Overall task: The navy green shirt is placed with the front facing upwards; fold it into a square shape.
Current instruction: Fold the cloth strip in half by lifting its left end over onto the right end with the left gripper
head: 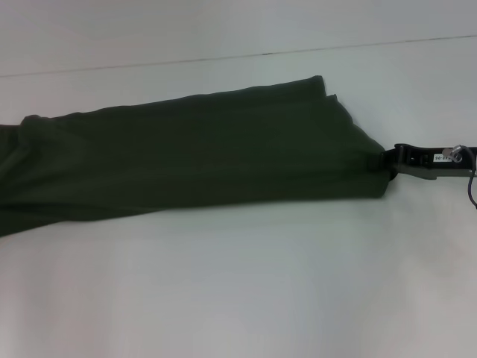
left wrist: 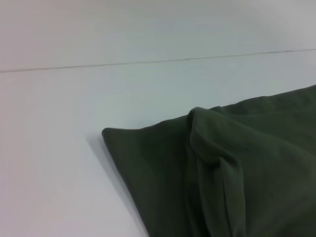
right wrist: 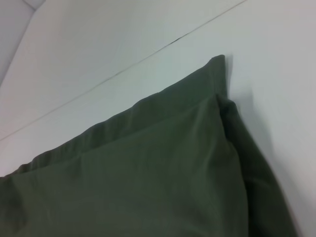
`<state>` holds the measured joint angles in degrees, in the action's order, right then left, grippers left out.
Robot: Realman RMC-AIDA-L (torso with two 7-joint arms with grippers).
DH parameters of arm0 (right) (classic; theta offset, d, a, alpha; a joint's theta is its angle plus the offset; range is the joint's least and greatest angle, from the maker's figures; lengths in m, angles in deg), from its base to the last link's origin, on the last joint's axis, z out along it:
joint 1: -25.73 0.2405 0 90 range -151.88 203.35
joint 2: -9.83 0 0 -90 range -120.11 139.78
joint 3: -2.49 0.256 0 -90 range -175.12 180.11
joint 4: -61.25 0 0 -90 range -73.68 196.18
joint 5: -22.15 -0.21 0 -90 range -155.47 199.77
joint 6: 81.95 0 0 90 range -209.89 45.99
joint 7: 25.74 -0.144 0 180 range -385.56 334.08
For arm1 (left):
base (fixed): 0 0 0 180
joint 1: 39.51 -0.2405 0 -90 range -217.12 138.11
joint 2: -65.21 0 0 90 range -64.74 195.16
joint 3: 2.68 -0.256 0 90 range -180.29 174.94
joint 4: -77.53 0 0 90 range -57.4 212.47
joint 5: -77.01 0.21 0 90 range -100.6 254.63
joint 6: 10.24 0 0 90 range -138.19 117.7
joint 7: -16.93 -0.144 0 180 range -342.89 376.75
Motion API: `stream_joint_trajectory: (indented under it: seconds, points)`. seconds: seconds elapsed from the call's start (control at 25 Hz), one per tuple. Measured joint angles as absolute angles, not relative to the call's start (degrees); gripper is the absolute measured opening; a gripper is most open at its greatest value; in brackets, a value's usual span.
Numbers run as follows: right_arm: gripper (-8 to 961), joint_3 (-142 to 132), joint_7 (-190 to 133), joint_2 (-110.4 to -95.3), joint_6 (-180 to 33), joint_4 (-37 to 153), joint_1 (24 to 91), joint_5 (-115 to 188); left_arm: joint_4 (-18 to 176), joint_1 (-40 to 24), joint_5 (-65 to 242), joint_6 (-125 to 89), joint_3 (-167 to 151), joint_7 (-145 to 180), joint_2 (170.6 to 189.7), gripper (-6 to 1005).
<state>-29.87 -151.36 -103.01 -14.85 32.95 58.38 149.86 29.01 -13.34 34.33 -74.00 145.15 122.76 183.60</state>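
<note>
The navy green shirt (head: 201, 149) lies as a long dark olive band across the white table, its plain side up, with no letters or label showing. Its left end runs out of the head view. My right gripper (head: 389, 162) is at the shirt's right end, shut on the cloth edge, which draws to a point there. The right wrist view shows a layered corner of the shirt (right wrist: 148, 177). A bunched ridge of the shirt (left wrist: 237, 177) near its other end shows at the lower right of the left wrist view. The left gripper itself does not show.
The white table (head: 238, 283) spreads wide in front of the shirt. A thin dark seam (head: 246, 55) crosses the surface behind it. A cable (head: 471, 179) hangs from the right wrist at the far right.
</note>
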Motion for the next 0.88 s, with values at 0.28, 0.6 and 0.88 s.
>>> stream_joint_trajectory:
  seconds: [0.28,0.6,0.88]
  points:
    - [17,-30.0,-151.4,-103.0,-15.4,33.0,58.4,150.0,29.0,-13.9,34.6,-74.4,145.1,122.7,183.59,76]
    - [16,-30.0,-151.3,-103.01,-15.4,33.0,58.5,150.0,27.6,-14.3,34.3,-74.1,145.6,122.8,183.71,199]
    - [16,-30.0,-151.2,-103.01,-15.5,33.0,58.8,150.0,25.0,-14.5,30.7,-74.1,149.1,122.6,183.75,289]
